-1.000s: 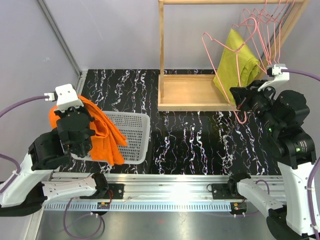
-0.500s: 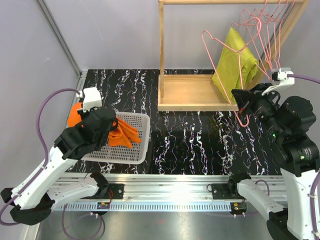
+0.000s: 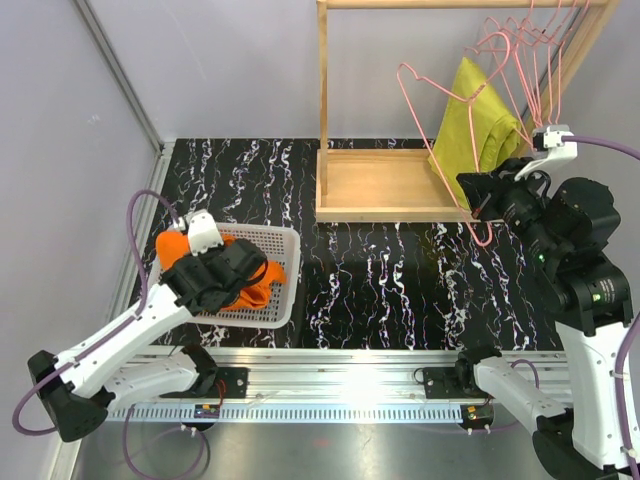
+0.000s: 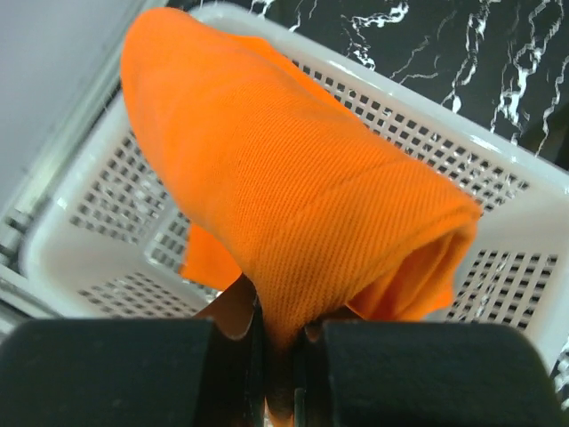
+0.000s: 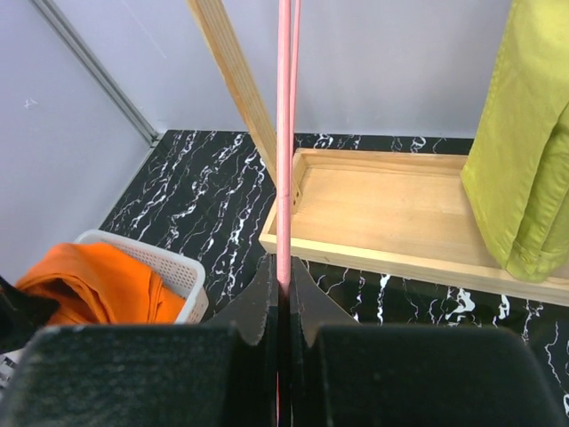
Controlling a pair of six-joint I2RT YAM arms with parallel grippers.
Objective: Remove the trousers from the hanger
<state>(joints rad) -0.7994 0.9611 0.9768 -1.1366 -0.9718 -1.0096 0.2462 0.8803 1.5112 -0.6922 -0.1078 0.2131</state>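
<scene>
The orange trousers (image 3: 252, 285) hang bunched over the white mesh basket (image 3: 283, 240) at the left, free of any hanger. My left gripper (image 3: 232, 277) is above the basket and shut on a fold of the trousers (image 4: 293, 187); its jaws pinch the cloth (image 4: 277, 334). My right gripper (image 3: 484, 210) is shut on the bare pink wire hanger (image 3: 435, 110) and holds it up in front of the wooden rack. In the right wrist view the pink wire (image 5: 284, 133) runs straight up from between the shut jaws (image 5: 283, 289).
A wooden rack with a tray base (image 3: 385, 185) stands at the back. A yellow-green garment (image 3: 478, 130) hangs on it, with several other pink hangers (image 3: 535, 50) on the rail. A grey wall and metal post bound the left.
My left arm has swung down and right, lowering the orange trousers from above the table edge toward the basket. The right gripper with the hanger has barely shifted.
</scene>
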